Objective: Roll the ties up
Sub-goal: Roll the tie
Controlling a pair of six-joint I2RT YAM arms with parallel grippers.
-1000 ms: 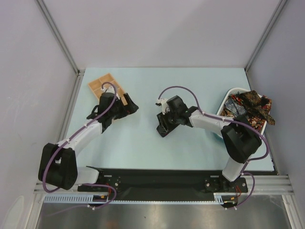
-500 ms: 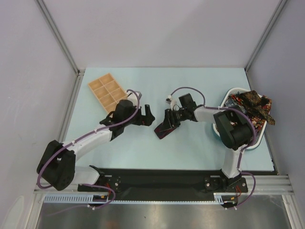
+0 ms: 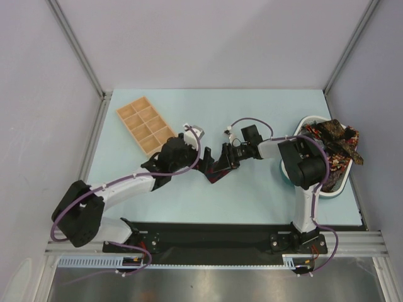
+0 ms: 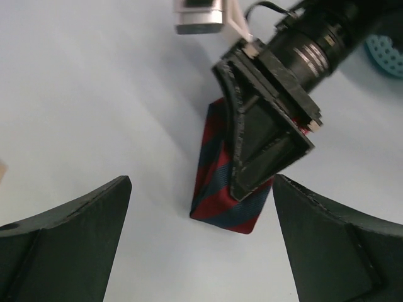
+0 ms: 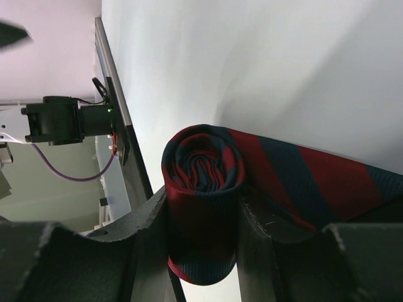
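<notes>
- The pale table (image 3: 252, 195) carries everything. The two arms meet near its middle, and their wrists are almost touching.
- A white bin (image 3: 312, 118) sits at the right edge, heaped with loose ties (image 3: 334, 139) that are not yet rolled.
- The wooden tray (image 3: 146, 124) lies at the far left, well apart from the action. Its compartments look empty.
- The tie in hand (image 4: 220, 201), navy with red diagonal stripes, is wound into a tight coil just above the table, between the two wrists.
- The right gripper (image 5: 201, 242) is clamped across that coil, with one finger on each side. A short flat stretch of fabric runs off the coil to one side.
- The left gripper (image 4: 201, 182) is spread wide and holds nothing. Its fingers frame the coil from the near side without touching it.
- This reads as a handover, or a second grip to steady the roll.
- To do it well, the left fingers should close on the coil's curved sides, beside the right fingers. Pressing on the spiral ends could push the layers out.
- The right clamp should hold until the left is firm, and the loose stretch should stay pressed against the roll so it cannot unwind.
</notes>
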